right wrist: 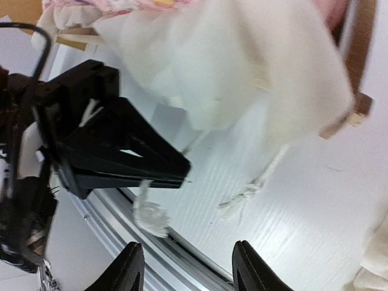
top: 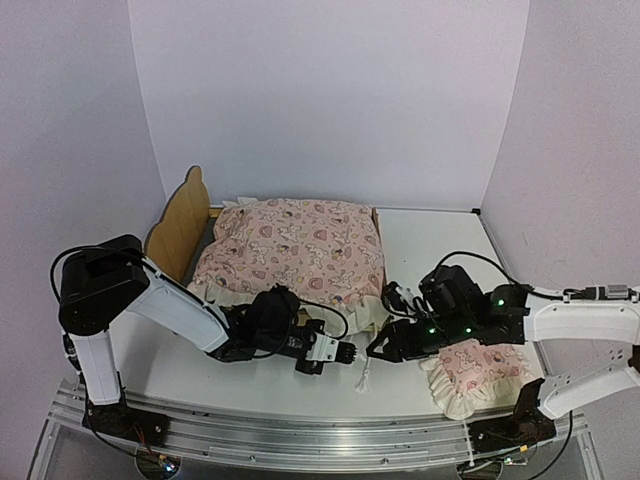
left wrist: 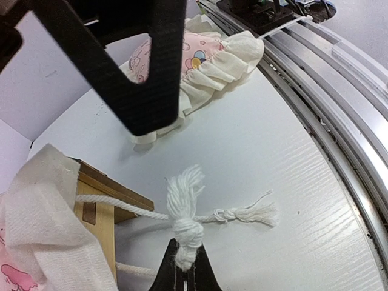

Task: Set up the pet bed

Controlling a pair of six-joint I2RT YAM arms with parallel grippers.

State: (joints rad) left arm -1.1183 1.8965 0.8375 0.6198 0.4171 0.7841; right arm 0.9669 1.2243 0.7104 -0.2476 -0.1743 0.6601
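Pet bed (top: 178, 225) on desk (top: 430, 240) | left pincer (left wrist: 183, 276) pinches rope tassel (left wrist: 185, 224), likely to tension frame's corner tie | right pincer (right wrist: 189, 270) open, empty, alongside

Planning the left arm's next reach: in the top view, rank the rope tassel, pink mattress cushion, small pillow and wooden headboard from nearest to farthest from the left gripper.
1. The rope tassel, pinched in the left gripper.
2. The mattress cushion, its ruffled edge just behind.
3. The small pillow, off to the right.
4. The headboard, far back left.
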